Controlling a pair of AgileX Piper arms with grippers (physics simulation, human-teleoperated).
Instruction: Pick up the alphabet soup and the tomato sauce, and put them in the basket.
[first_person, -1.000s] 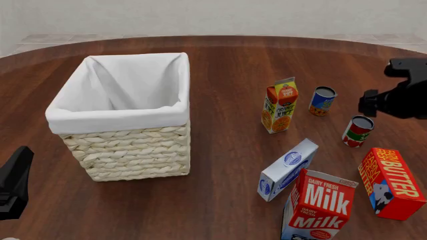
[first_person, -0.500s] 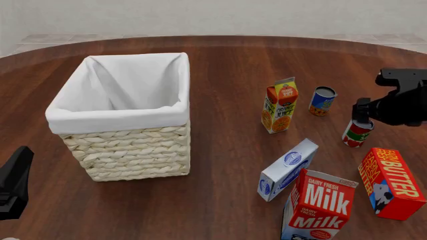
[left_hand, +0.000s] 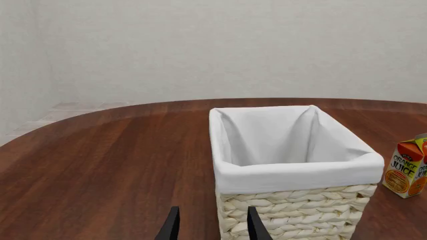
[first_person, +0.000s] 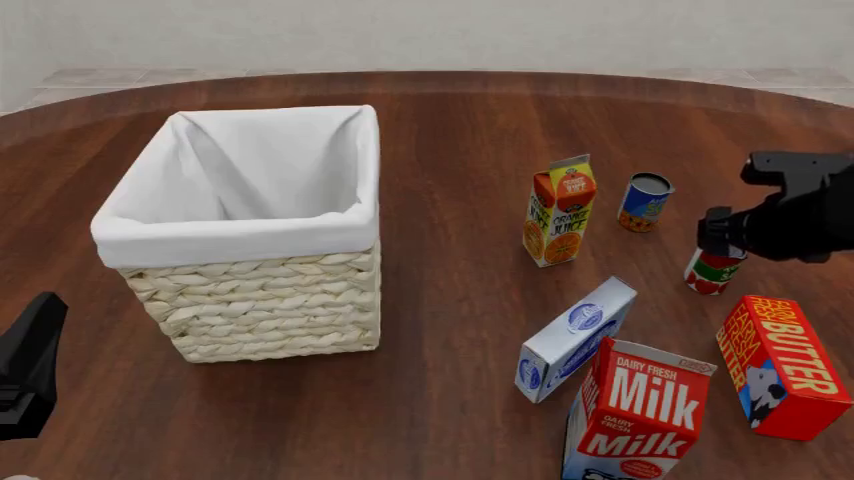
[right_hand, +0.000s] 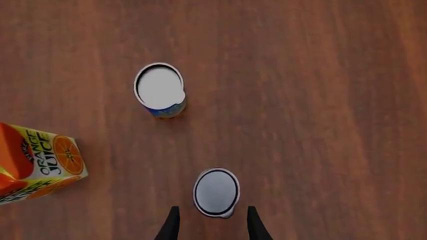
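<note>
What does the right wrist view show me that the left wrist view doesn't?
Only the right wrist view shows the two cans from above: the red can just ahead of the open right gripper, and the blue can farther off. Only the left wrist view shows the basket, beside the open left gripper. Both show the orange juice carton and the wooden table.

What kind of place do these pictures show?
Probably a simulated tabletop test scene, not a real kitchen: a dark wooden table, a lined wicker basket, grocery items like a milk carton, and bare pale walls behind.
</note>
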